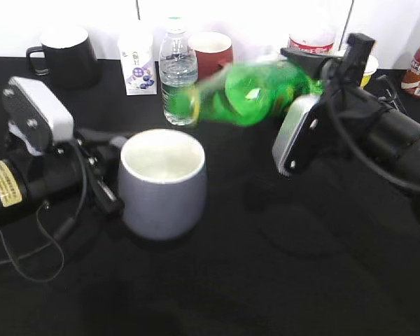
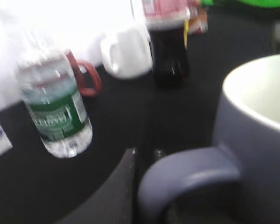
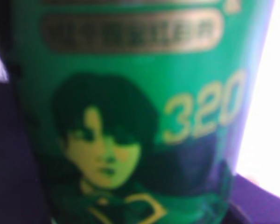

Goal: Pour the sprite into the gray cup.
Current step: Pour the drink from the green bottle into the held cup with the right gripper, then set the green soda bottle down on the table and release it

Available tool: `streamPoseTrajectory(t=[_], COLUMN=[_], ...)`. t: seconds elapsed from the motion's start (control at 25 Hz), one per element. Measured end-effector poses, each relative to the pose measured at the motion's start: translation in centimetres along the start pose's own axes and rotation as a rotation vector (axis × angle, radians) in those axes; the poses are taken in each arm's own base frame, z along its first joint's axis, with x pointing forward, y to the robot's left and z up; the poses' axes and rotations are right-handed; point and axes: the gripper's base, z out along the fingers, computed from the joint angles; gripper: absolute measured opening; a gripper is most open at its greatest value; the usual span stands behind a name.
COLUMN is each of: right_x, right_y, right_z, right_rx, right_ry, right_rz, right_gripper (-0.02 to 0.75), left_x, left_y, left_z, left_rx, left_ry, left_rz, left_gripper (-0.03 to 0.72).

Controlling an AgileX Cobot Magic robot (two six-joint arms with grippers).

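Exterior view gives you the right gripper (image 1: 315, 70) clamped around the sprite (image 1: 262, 89), which is tipped nearly on its side in the air, neck pointing left toward the clear water bottle (image 1: 178, 73) (motion blur hides the mouth). You have the gray cup (image 1: 162, 183) upright above the black table (image 1: 280, 266), below and left of the green bottle. Your left gripper (image 1: 98, 168) sits against the cup's handle side; its jaws are closed on the handle. On the left wrist view the handle (image 2: 186, 175) fills the foreground.
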Motion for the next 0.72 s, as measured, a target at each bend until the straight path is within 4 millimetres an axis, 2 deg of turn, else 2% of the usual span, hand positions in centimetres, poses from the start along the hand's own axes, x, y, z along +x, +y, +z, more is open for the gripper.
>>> streamPoseTrajectory(t=[0.08,0.24,0.32,0.36,0.48,0.6,0.64,0.72], right_x=[0.0,0.0,0.0,0.0,0.1,0.7,0.7,1.0], right_y=[0.0,0.0,0.0,0.0,0.0,-0.2,-0.1,0.2], right_z=[0.0,0.0,0.0,0.0,0.0,0.0,-0.1,-0.6], right_rx=[0.001,0.002,0.002,0.002,0.012,0.072,0.07,0.082], right_ry=[0.002,0.002,0.002,0.002,0.008,0.046,0.049,0.078], right_rz=[0.25,0.986,1.216,1.283,1.323,1.353,1.354,1.363], right_gripper=[0.405,0.405,0.405,0.405,0.405,0.405,0.405,0.405], left_x=[-0.2,-0.2,-0.2,-0.1,0.8,3.5,3.9,4.3], left_y=[0.1,1.3,2.3,3.0,5.7,9.0,10.3,12.4], left_z=[0.0,-0.1,-0.3,-0.5,-1.5,-2.6,-2.4,-0.8], left_rx=[-0.009,-0.142,-0.253,-0.342,-0.578,-0.714,-0.75,-0.766], left_ry=[-0.02,-0.028,-0.025,-0.023,-0.038,0.041,0.045,0.026], left_rz=[-0.006,-0.035,-0.053,-0.073,-0.085,-0.114,-0.118,-0.107], left_gripper=[0.059,0.059,0.059,0.059,0.059,0.059,0.059,0.059])
